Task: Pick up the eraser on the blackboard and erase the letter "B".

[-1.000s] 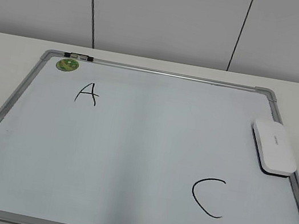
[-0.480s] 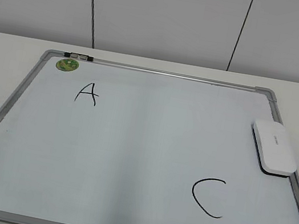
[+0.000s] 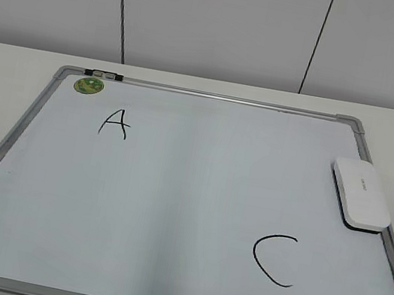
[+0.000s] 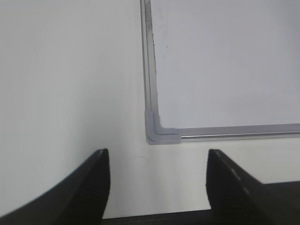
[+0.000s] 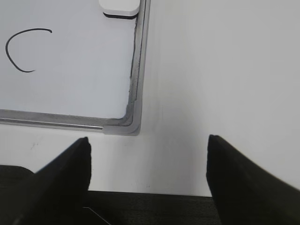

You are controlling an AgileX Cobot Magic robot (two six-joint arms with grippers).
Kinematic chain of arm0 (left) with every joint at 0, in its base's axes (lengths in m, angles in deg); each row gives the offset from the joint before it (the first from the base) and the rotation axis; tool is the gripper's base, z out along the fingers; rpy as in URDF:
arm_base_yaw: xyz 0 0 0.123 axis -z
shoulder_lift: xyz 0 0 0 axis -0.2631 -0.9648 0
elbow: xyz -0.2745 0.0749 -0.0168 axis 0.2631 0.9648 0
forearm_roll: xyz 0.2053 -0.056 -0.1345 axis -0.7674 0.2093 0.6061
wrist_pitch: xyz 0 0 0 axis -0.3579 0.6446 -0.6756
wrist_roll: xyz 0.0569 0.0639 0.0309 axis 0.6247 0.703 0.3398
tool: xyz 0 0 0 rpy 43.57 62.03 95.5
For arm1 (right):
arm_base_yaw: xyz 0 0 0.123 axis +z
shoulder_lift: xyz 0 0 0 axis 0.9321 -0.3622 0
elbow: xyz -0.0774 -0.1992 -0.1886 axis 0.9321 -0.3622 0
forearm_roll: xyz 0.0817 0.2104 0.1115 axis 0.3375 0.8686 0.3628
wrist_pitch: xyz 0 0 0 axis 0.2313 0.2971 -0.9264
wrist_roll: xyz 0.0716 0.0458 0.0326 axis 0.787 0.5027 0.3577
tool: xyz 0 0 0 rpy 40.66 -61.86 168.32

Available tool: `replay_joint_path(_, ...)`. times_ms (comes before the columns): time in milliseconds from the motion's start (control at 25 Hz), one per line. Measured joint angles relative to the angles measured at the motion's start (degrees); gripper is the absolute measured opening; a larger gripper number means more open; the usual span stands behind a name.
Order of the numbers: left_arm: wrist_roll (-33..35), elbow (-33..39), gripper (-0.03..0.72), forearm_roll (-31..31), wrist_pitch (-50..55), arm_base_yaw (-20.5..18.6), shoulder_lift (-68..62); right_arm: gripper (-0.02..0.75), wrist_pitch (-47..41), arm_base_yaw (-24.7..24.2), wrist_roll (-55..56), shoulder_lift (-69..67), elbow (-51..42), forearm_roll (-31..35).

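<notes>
The blackboard point(image 3: 174, 189) is a white board with a grey metal frame, flat on the table. The white eraser point(image 3: 360, 194) lies on its right edge; its near end shows in the right wrist view point(image 5: 120, 6). A black "A" point(image 3: 115, 123) and a black "C" point(image 3: 273, 259) are on the board. No letter "B" shows anywhere. My left gripper point(image 4: 157, 157) is open and empty over the table off the board's near left corner point(image 4: 159, 131). My right gripper point(image 5: 147, 145) is open and empty off the near right corner point(image 5: 129, 123). Neither gripper shows in the exterior view.
A small round green magnet point(image 3: 89, 85) sits at the board's far left corner, next to a small clip point(image 3: 103, 74) on the frame. A white wall with dark seams stands behind the table.
</notes>
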Motion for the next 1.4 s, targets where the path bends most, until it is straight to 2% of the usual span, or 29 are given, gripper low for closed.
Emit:
replay_joint_path(360,0.0,0.0,0.468,-0.1,-0.1,0.0,1.2,0.587,0.0,0.0,0.0,1.5,0.0,0.0)
replay_joint_path(760,0.0,0.0,0.433,-0.1,-0.1,0.0,9.2,0.587,0.0,-3.8,0.0,9.2,0.0,0.0)
replay_joint_path(1080,0.0,0.0,0.428,-0.1,0.1,0.0,14.1,0.587,-0.3,-3.8,0.0,17.4,0.0,0.0)
replay_joint_path(1400,0.0,0.0,0.426,-0.1,0.2,0.0,14.4,0.587,-0.4,-3.8,0.0,18.1,0.0,0.0)
